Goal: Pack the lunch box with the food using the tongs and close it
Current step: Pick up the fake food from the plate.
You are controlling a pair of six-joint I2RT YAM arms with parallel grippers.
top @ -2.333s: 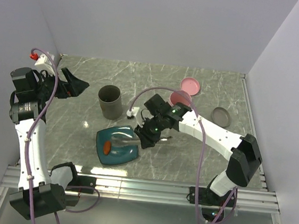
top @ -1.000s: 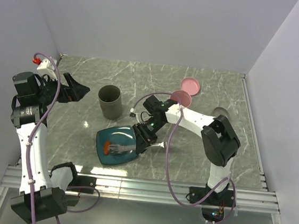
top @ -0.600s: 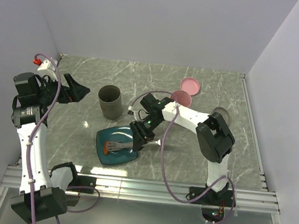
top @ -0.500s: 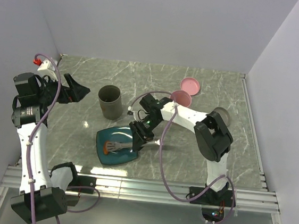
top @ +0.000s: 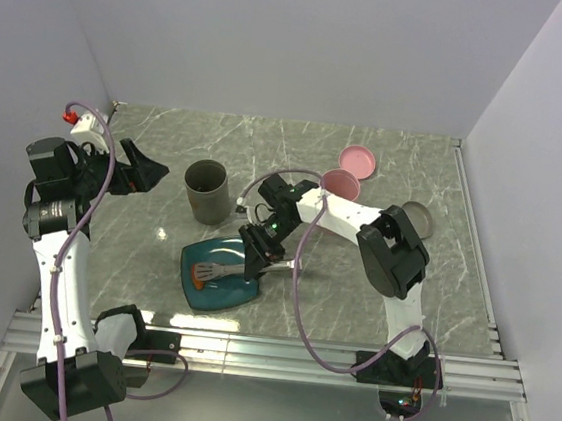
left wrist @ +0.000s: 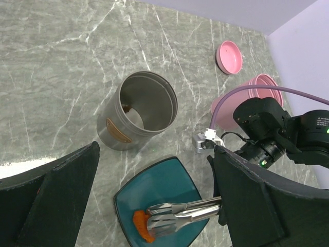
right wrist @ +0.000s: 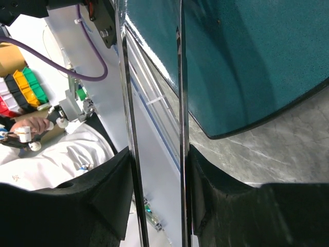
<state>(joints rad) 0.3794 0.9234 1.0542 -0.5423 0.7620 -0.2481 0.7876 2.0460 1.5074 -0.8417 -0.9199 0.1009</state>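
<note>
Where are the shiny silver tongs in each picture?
Top external: the slim silver metal tongs reach over the teal square plate, mid-table.
Left wrist: bottom centre, over the same plate.
Right wrist: two thin upright bars mid-picture, plate upper right.
Shared landmark: the teal plate.

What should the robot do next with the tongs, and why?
Probably squeeze the tongs a bit more: the right gripper holds them with their tips at the orange piece, which lies on the plate, not yet lifted.
</note>
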